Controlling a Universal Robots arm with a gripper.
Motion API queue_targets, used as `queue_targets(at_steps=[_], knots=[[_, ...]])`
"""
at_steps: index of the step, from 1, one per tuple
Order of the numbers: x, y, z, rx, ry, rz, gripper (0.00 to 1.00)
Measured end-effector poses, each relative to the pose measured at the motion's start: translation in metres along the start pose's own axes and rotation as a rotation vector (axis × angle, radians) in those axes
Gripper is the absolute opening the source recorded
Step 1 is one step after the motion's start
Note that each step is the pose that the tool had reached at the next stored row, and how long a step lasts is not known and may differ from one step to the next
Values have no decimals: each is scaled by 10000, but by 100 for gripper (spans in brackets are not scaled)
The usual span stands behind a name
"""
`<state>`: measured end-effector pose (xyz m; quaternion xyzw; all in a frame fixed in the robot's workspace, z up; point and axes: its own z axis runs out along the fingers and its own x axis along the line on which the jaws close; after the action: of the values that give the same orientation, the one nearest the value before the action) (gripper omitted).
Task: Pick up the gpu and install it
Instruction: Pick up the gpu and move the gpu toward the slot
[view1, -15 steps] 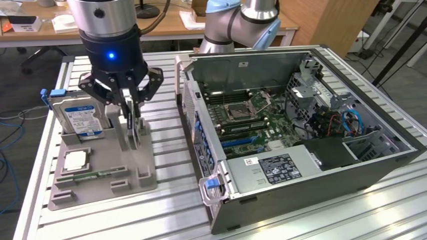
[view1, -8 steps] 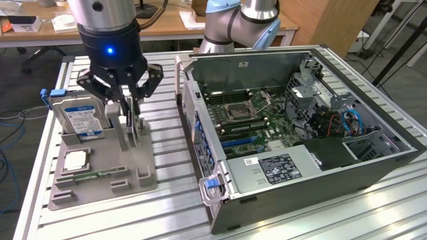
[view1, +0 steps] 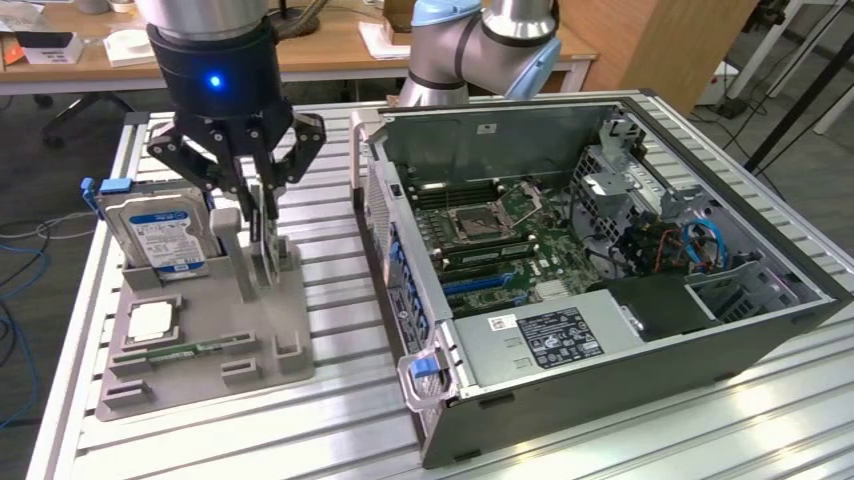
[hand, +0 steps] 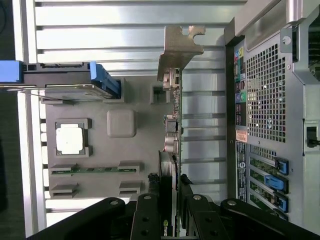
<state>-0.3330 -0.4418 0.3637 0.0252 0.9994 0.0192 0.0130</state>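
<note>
While the gpu (view1: 263, 255) is held on edge above the grey tray (view1: 287, 372), your jaws are clamped on it from above, one finger against each face of the card. You've got the card upright in the air over the tray, on the tray side nearest the computer case (view1: 641, 372). Its grey metal bracket (hand: 179, 50) is at the card end away from your jaws, overhanging the tray edge. The hard drive (view1: 163, 235) with blue rails stands upright in the tray's far corner, on the exterior view's left. The CPU (view1: 150, 318) lies flat in a tray pocket just in front of that drive. The memory stick (view1: 194, 350) lies flat in the tray slots nearer the tray's front edge. The case sits just beside the tray on the exterior view's right, open side up, motherboard (view1: 501, 235) showing. Tray and case both rest on the slatted aluminium bench (view1: 334, 440).
</note>
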Motion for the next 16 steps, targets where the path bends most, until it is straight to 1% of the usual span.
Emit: queue_targets(at_steps=[7, 16], knots=[[-4, 7, -176, -1, -1, 0, 26], [-11, 18, -455, -1, -1, 0, 26]])
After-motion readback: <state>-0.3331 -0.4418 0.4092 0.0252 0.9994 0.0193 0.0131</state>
